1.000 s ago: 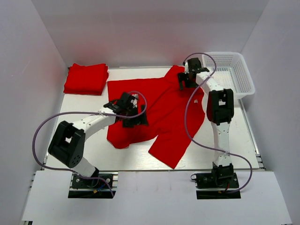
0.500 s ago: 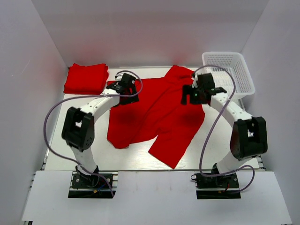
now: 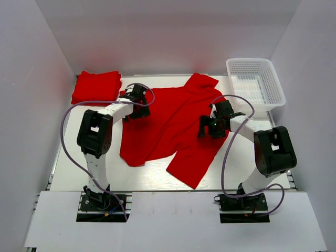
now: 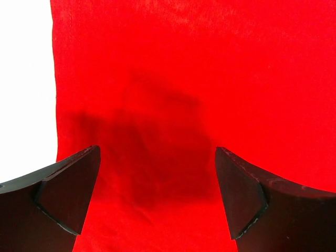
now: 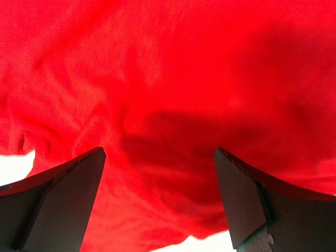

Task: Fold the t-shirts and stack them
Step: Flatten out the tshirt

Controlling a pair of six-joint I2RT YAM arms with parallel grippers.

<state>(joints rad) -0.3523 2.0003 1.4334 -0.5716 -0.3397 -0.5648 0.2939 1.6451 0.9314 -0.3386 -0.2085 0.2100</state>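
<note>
White walls box in your table [image 3: 105, 168]. One red t-shirt [image 3: 173, 121] lies spread open and rumpled across its middle, with one part reaching the far edge and another trailing toward the near edge. A folded t-shirt pile [image 3: 96, 87] sits in the far left corner, just beside the spread shirt's corner. A white mesh basket [image 3: 273, 89] stands in the far right corner.

Your left fingers [image 3: 135, 105] hang over the shirt's far left part. They are spread wide with nothing between them, and the wrist view shows the cloth's straight edge with bare table beside it. Your right fingers [image 3: 206, 128] are just as wide over the wrinkled right side of the shirt, gripping nothing. You cannot tell whether either pair touches the cloth.
</note>
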